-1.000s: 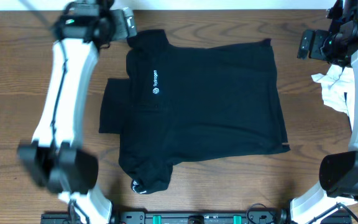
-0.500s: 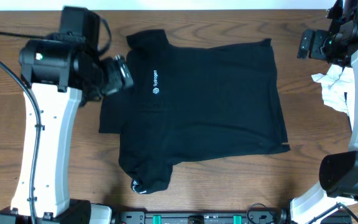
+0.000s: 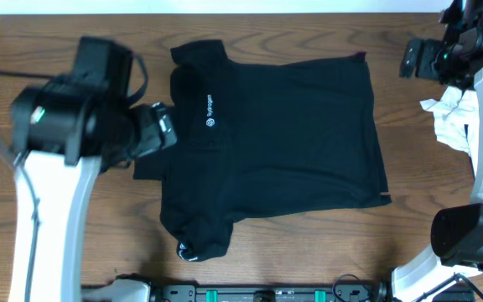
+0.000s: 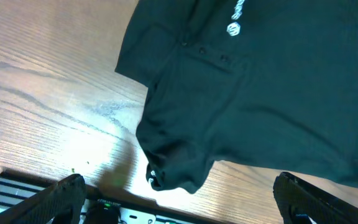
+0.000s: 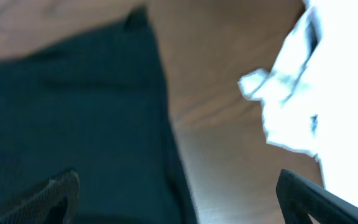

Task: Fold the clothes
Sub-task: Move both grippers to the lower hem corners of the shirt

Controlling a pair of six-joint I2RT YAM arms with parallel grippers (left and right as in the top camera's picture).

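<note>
The clothes, a black short-sleeved shirt [image 3: 275, 143] with a small white logo [image 3: 210, 113], lie spread flat across the middle of the wooden table. My left gripper [image 3: 156, 130] hovers open over the shirt's left edge, holding nothing. In the left wrist view the shirt [image 4: 260, 93] fills the upper right, and a bunched sleeve end [image 4: 173, 174] lies between my wide-apart left gripper [image 4: 182, 199] fingers. My right gripper [image 3: 415, 59] stands open above the table at the back right, off the shirt's corner. The right wrist view, blurred, shows the shirt's edge [image 5: 73, 112] and my right gripper [image 5: 179, 199] wide open.
A crumpled white garment [image 3: 449, 117] lies at the right edge of the table, also in the right wrist view as the white garment [image 5: 297, 93]. A black rail [image 3: 267, 294] runs along the table's front edge. Bare wood [image 3: 443, 193] shows right of the shirt.
My left arm has swung from the table's back left corner toward the front, and its gripper now hangs over the shirt's left edge. The right arm and the shirt have not moved.
</note>
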